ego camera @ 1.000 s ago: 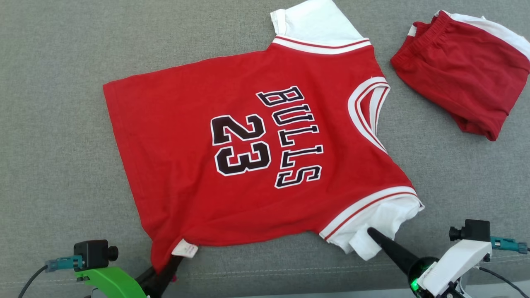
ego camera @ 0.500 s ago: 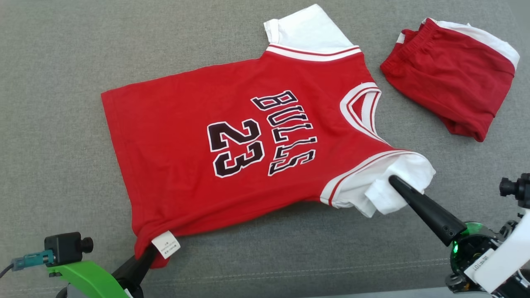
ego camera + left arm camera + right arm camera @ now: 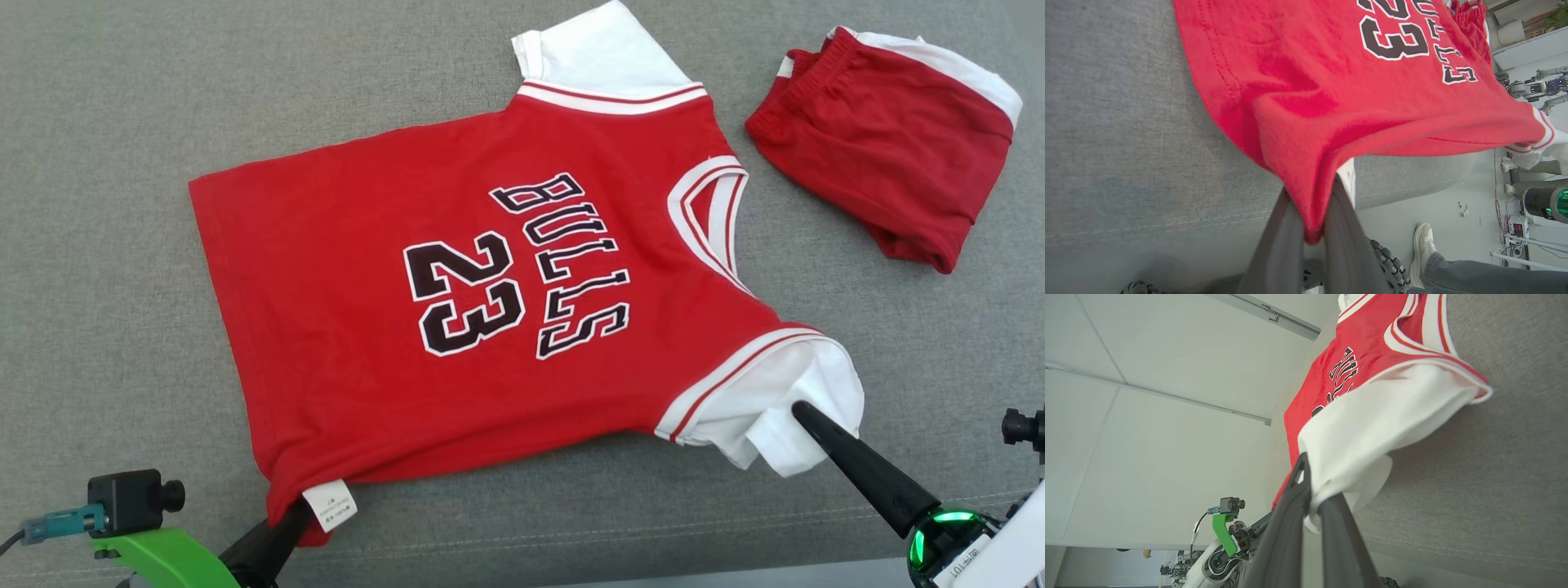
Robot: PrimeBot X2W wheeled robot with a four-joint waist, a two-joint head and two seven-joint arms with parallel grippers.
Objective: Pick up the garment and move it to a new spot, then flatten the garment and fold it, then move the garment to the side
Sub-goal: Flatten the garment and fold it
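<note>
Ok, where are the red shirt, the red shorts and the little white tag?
red shirt (image 3: 326, 269): head view, plain red cloth left of the number.
red shorts (image 3: 890, 155): head view, middle of the folded cloth.
white tag (image 3: 330, 505): head view, middle of the tag.

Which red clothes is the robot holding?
The spread-out jersey printed BULLS 23: the left gripper pinches its hem corner, the right gripper its white sleeve. The folded shorts lie apart, untouched.

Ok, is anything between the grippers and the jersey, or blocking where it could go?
Nothing is between them: the left gripper is shut on the jersey hem corner, the right gripper on its white sleeve. Folded red shorts lie to its right, apart.
</note>
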